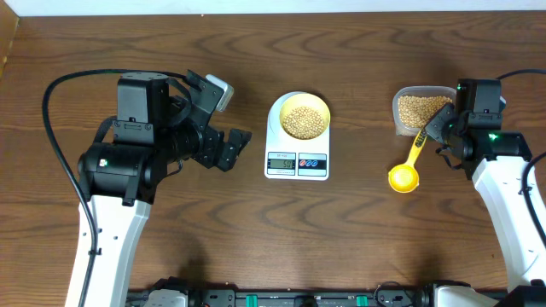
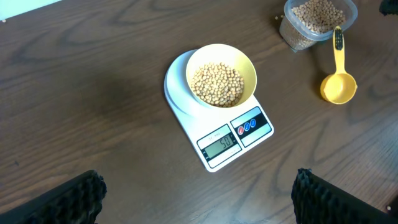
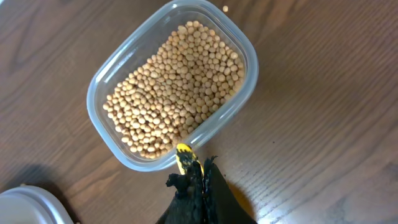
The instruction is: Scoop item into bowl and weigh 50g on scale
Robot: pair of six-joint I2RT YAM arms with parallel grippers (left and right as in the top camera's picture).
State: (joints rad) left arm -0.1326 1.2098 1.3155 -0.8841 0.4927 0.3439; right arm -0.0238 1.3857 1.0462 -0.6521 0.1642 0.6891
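The pale yellow bowl stands on the white scale and holds tan beans. The scale's display appears to read 50. More beans fill the clear container. My right gripper is shut on nothing near the handle of the yellow scoop, whose empty cup rests on the table below the container. My left gripper hovers wide open left of the scale, holding nothing.
One stray bean lies on the wood beyond the container. A black cable loops along the left arm. Bare wooden tabletop surrounds the scale, and the table's far edge runs along the top.
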